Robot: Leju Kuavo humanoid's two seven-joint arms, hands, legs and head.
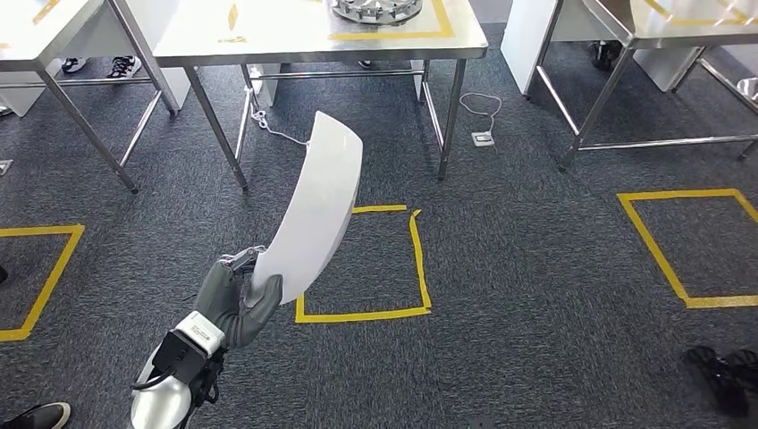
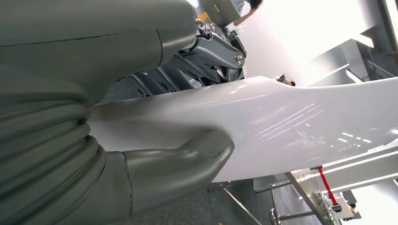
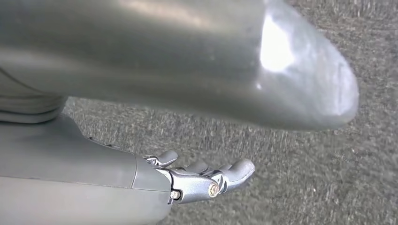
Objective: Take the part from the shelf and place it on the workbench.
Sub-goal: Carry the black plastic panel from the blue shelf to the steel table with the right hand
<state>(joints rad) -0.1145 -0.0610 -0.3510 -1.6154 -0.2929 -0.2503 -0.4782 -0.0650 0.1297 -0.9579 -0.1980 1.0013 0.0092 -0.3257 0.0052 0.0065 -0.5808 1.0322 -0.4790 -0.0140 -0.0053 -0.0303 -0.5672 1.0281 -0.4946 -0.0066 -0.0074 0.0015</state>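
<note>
The part is a long, curved, glossy white panel [image 1: 317,206]. My left hand [image 1: 237,299] grips its lower end and holds it up over the carpet, the upper end reaching toward the steel workbench [image 1: 268,40]. In the left wrist view the thumb [image 2: 187,161] presses on the white panel [image 2: 291,131] from one side and the fingers [image 2: 211,51] clamp the other. My right hand [image 3: 202,178] hangs over the grey carpet with its fingers apart and nothing in them.
A yellow tape square [image 1: 362,264] marks the floor in front of the workbench, with more tape squares at left [image 1: 45,277] and right [image 1: 688,246]. A round metal fixture [image 1: 375,9] sits on the bench. Other steel tables [image 1: 661,27] stand on either side. A cable [image 1: 478,112] lies under the bench.
</note>
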